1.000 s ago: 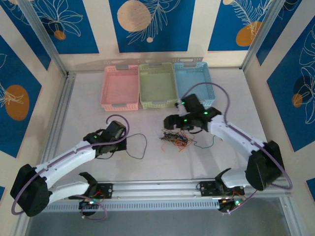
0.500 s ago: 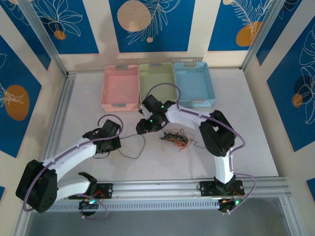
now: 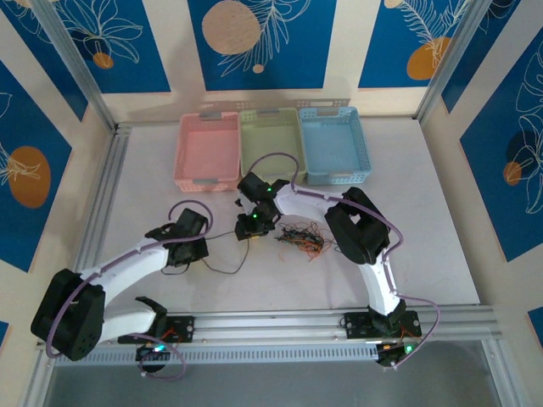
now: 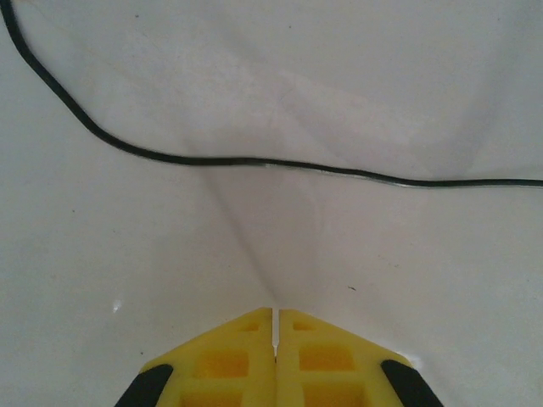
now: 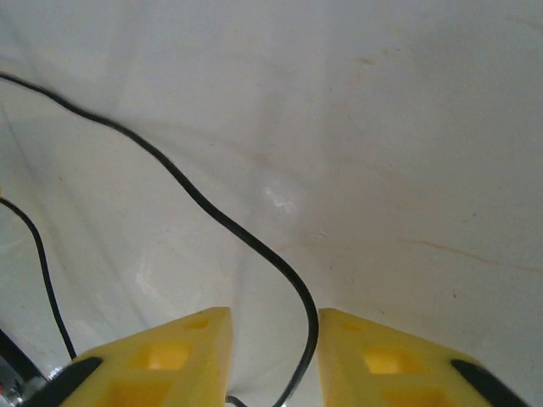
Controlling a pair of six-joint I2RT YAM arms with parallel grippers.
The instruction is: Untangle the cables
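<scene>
Cables (image 3: 299, 237) lie in a small tangle of black and red-orange wires on the white table (image 3: 407, 254), in front of the green basket (image 3: 271, 176) and just to the right of the right gripper (image 3: 248, 229). One black cable (image 3: 229, 270) is apart from the tangle. It runs in a loose loop between the two grippers.

The right arm goes up from its base, bends at the elbow beside the tangle and reaches with the forearm to the left, the wrist pointing down to the table. In the right wrist view its yellow fingers (image 5: 195, 348) stand a little apart, and the black cable passes through the gap, close to the right finger. It is not pinched.

The left arm is folded low, with the elbow far on the left and the forearm reaching right. The left gripper (image 4: 276, 339) is fully closed and holds nothing. The black cable (image 4: 254, 161) lies across the table ahead of its fingertips, without touching them.

The pink basket (image 3: 208, 181) and the blue basket (image 3: 333, 176) stand on either side of the green one.
</scene>
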